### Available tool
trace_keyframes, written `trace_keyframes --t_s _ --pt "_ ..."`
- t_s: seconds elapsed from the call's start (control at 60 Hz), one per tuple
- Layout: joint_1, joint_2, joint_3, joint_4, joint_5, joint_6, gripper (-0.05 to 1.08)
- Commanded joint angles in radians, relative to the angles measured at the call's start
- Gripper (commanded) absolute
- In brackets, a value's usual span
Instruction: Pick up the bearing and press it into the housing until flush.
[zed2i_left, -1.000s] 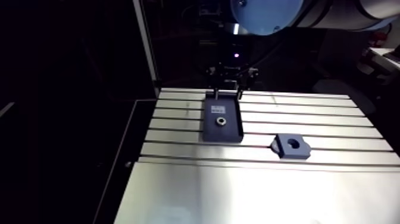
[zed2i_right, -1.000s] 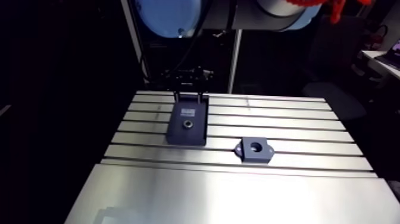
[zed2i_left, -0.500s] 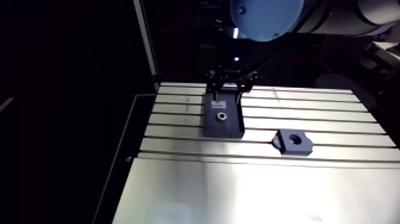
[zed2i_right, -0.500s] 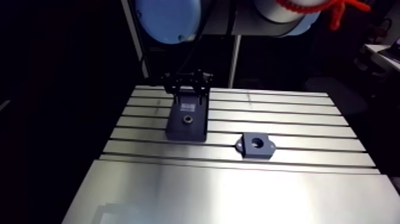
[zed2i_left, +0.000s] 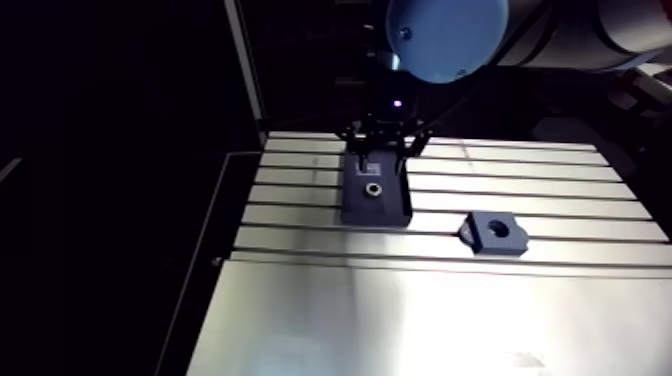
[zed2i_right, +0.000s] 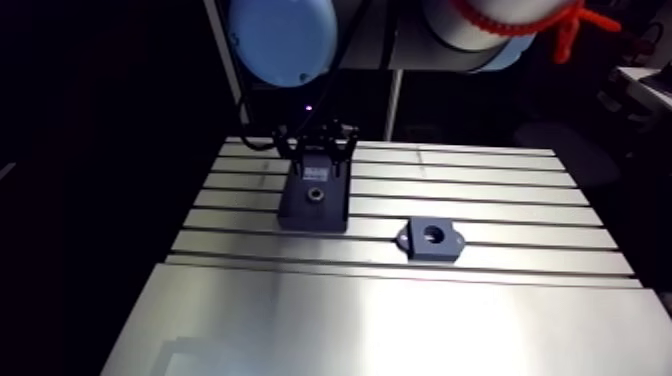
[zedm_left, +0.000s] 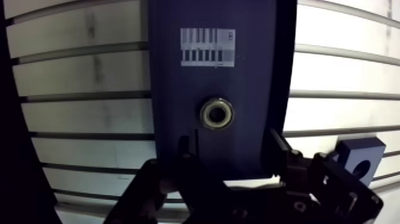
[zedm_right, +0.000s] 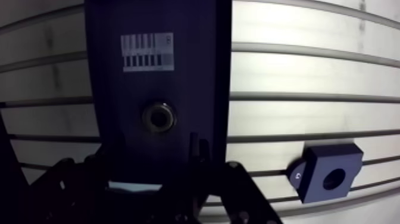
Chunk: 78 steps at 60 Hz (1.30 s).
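The tray (zedm_left: 172, 71) is dark navy, carrying a white label (zedm_left: 208, 47) printed with black bars. The bearing (zedm_left: 216, 113) is a pale metallic ring around a dark centre. The housing (zedm_right: 330, 173) is dark blue-grey. The table (zedm_left: 77, 74) is silvery, striped by dark slots. The gripper (zedm_left: 232, 148) is black.

Bearing (zedm_left: 216, 113) in dark tray (zedm_left: 172, 89), just ahead of spread gripper (zedm_left: 233, 156); housing (zedm_left: 359, 159) beside gripper.

The slotted aluminium table (zedm_left: 77, 71) is carrying a dark tray (zedm_left: 172, 71) ahead of the jaws, and a housing block (zedm_right: 315, 167) is lying beside them.
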Motion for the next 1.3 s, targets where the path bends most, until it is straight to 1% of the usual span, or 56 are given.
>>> trace_keyframes --t_s 0.017,0.283,0.483,1.3 --pt "0.0 0.011 0.003 -0.012 0.0 0.0 0.35" --pt "0.002 0.022 0.006 -0.014 0.002 0.0 0.35" --pt "0.01 0.024 0.012 -0.049 0.002 -0.002 0.35" --pt "0.013 0.062 0.011 -0.055 -0.001 -0.002 0.35"
